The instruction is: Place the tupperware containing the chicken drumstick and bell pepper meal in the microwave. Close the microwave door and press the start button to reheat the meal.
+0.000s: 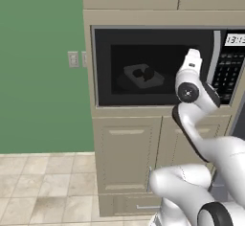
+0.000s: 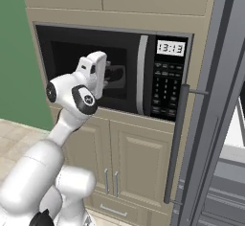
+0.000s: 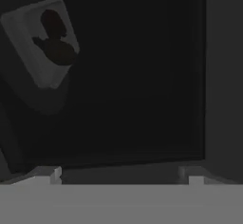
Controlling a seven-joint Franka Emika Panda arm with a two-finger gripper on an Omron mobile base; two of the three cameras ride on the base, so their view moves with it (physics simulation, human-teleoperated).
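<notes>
Your pincer (image 3: 121, 173): fingertips spread wide, holding nothing, facing closed microwave door (image 3: 118, 76). Tupperware (image 3: 40, 42) sits behind glass, well apart, off to pincer's side.

- The arm (image 1: 201, 124) in front of the microwave (image 1: 158, 67) is glossy white, built of thick rounded links.
- Dark grey to black bands sit between the links, and round dark caps with a small pale mark cover the joints beside the microwave window.
- The tool (image 3: 121, 173) has two small light grey tips, set wide apart before the microwave's dark glass.
</notes>
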